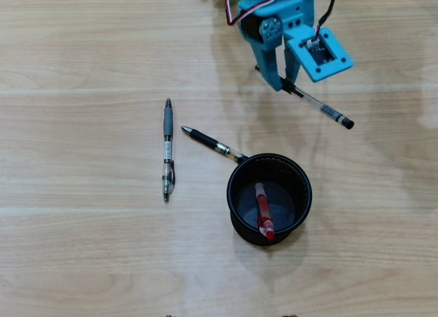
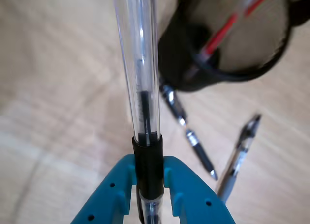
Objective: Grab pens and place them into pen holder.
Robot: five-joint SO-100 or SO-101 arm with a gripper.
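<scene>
in the overhead view's upper right, the blue claw (image 1: 287, 83) was clamped on a clear black pen (image 1: 321, 107); the pen holder (image 1: 238, 214), lower centre, held the red pen (image 1: 262, 211).

The pen holder (image 1: 237, 209), a round black cup, is standing upright on the desk (image 1: 82, 248), mouth open to the overhead view. The red and clear pen (image 1: 263, 211) is lying inside it, leaning against the wall nearest the bottom of that view. One black and clear pen (image 1: 212, 145) is lying flat on the desk, its rear end touching the holder's rim, its tip pointing up and left. The grey and clear pen (image 1: 167, 150) is lying apart to the left, running nearly straight up and down the overhead view. The second black and clear pen (image 1: 323, 109) is being held partway along its length by the pincer (image 2: 150, 183), whose blue fingers are closing on its black collar; it is pointing toward the holder in the wrist view.
</scene>
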